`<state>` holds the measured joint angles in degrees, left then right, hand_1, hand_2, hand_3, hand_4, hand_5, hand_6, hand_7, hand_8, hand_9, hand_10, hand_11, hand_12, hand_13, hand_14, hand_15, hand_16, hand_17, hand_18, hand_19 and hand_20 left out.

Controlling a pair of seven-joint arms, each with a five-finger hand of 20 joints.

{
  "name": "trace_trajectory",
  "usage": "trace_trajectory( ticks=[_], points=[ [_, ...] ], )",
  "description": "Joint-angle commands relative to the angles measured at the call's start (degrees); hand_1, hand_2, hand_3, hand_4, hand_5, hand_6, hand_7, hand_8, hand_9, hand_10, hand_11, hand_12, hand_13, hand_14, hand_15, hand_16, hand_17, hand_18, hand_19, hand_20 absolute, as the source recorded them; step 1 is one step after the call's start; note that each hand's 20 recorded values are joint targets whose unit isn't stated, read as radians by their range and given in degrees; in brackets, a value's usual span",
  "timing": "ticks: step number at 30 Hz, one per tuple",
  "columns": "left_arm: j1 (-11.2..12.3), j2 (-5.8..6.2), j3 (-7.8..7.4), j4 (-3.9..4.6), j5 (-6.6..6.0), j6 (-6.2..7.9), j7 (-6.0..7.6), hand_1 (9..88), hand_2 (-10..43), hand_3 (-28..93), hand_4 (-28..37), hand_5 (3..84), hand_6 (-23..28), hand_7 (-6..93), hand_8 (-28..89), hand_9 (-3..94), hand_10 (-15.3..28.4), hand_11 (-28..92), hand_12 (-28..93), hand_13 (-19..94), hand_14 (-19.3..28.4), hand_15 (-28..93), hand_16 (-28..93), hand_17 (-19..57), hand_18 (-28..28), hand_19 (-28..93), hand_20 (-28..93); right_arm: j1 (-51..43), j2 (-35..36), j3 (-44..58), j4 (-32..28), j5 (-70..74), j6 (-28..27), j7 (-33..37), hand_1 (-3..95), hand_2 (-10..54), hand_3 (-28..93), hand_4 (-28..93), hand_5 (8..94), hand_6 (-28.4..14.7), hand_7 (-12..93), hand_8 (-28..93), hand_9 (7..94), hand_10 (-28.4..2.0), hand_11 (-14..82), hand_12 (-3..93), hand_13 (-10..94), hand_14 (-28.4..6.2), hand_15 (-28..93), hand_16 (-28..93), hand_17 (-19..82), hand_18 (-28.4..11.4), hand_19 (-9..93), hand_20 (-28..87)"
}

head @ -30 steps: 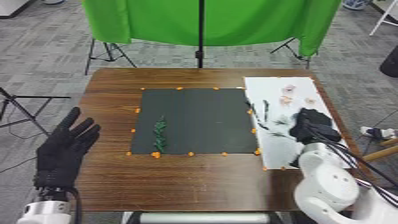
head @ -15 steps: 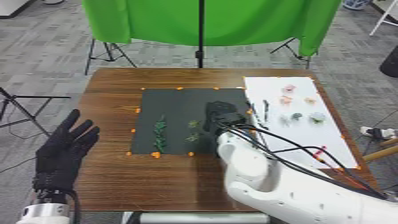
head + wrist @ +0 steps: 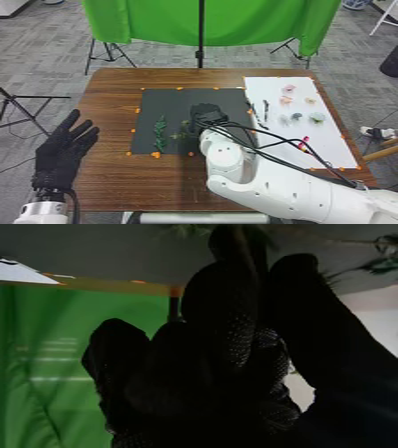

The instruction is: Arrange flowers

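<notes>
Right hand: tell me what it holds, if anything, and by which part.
The right hand holds a green sprig by its stem, between thumb and fingertips.

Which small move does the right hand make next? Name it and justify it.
Probably a slight lowering of the right hand, to settle the green sprig on the black sheet. The hand is over the sheet, the sprig beside it, near the other green sprig, so the spot looks suitable. The hand grips the sprig.
</notes>
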<state>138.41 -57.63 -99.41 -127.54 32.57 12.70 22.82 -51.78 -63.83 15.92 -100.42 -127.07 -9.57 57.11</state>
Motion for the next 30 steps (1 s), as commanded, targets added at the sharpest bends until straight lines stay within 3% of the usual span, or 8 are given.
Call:
trace_trajectory(
  ticks=[1, 6, 9, 14, 15, 20, 24, 30],
  points=[
    [-0.4, -0.11, 0.41, 0.27, 0.39, -0.55, -0.92, 23.7, 5.1, 82, -23.5, 33.3, 7.1, 11.1, -10, 30.7, 18.6, 20, 8, 20, 25.8, 39, -8, -11.7, 27.2, 53, 0, -0.7, -2.6, -0.4, 0.5, 0.3, -1.6, 0.5, 41.7, -0.4, 72, -25, 93.7, 0.5, 27, -14, 93.7, -11.1, 55.9, 19.1, 89, -8.8, 77, 23, 61, -22.9, 93, 61],
    [-0.9, 0.87, 1.15, 0.55, -0.04, -0.47, -0.31, 23.7, 5.3, 82, -24.2, 33.5, 7.0, 12.3, -11, 31.9, 18.7, 20, 8, 21, 26.8, 40, -8, -11.9, 27.8, 54, 0, -0.7, -3.3, -0.7, 0.5, 0.9, -0.1, 0.9, 40.9, 2.1, 71, -25, 93.7, 0.9, 28, -15, 93.7, -11.1, 58.1, 18.3, 90, -8.9, 78, 24, 62, -23.1, 93, 63],
    [-1.2, 0.46, 1.18, 0.66, 0.35, -0.94, -0.72, 23.5, 5.7, 82, -25.5, 34.0, 7.1, 13.5, -11, 33.9, 19.1, 20, 10, 23, 28.0, 41, -8, -12.1, 28.3, 55, -1, -0.5, -3.7, -1.1, 1.0, 0.7, 0.2, 1.6, 40.9, 3.1, 71, -24, 93.7, 1.0, 28, -15, 93.7, -11.2, 58.8, 17.8, 91, -8.9, 78, 24, 62, -23.1, 93, 63],
    [-1.1, 0.94, 1.46, 0.68, 0.14, -0.7, -0.12, 23.4, 6.0, 82, -26.0, 34.3, 7.2, 13.8, -12, 34.9, 19.3, 19, 11, 24, 28.3, 41, -7, -12.1, 28.4, 56, -2, -0.9, -4.4, -1.2, 1.5, 0.8, 0.4, 2.8, 39.8, 5.9, 69, -24, 93.7, 0.8, 31, -16, 93.7, -11.4, 60.0, 16.6, 92, -8.9, 77, 24, 64, -23.2, 93, 63],
    [-1.2, 0.45, 1.3, 0.71, 0.61, -1.11, -0.86, 23.5, 6.0, 82, -26.1, 34.3, 7.2, 13.8, -12, 35.2, 19.4, 20, 11, 24, 28.3, 41, -7, -12.1, 28.4, 56, -3, -1.1, -4.5, -1.2, 1.7, 0.4, 0.2, 3.1, 39.0, 6.7, 69, -24, 93.7, 0.8, 31, -16, 93.7, -11.4, 60.3, 16.2, 92, -8.8, 76, 24, 64, -23.2, 93, 63],
    [-2.4, -0.08, 1.71, 1.11, 1.0, -1.56, -1.72, 23.3, 6.3, 82, -26.3, 34.4, 7.2, 14.0, -12, 35.5, 19.5, 19, 11, 25, 28.4, 41, -7, -12.0, 28.4, 57, -4, -1.0, -4.8, -1.5, 2.7, -0.1, 0.8, 4.0, 37.2, 8.0, 68, -25, 93.7, 0.5, 31, -17, 93.7, -11.3, 59.9, 15.4, 92, -8.8, 76, 25, 64, -23.3, 93, 63],
    [-2.0, 0.3, 1.74, 0.96, 0.5, -1.03, -1.13, 23.1, 6.3, 82, -26.0, 34.4, 7.2, 14.1, -12, 35.7, 19.5, 19, 11, 25, 28.4, 41, -7, -12.0, 28.4, 57, -5, -1.0, -4.5, -1.6, 2.6, -1.2, -0.4, 4.1, 36.1, 6.2, 69, -25, 93.7, 0.5, 30, -17, 93.7, -11.2, 58.7, 15.1, 93, -8.7, 75, 25, 64, -23.0, 93, 62],
    [-1.6, -0.51, 1.51, 1.14, 0.59, -1.17, -1.87, 23.2, 6.6, 82, -26.3, 34.5, 7.2, 14.2, -12, 36.2, 19.8, 19, 11, 26, 28.4, 41, -7, -12.1, 28.4, 58, -6, 0.9, -2.4, -3.6, 1.9, -4.5, 2.7, 5.0, 32.2, 2.5, 69, -25, 93.7, -0.6, 27, -16, 93.7, -10.7, 56.5, 15.8, 91, -9.1, 75, 25, 64, -23.1, 93, 61]
  ],
)
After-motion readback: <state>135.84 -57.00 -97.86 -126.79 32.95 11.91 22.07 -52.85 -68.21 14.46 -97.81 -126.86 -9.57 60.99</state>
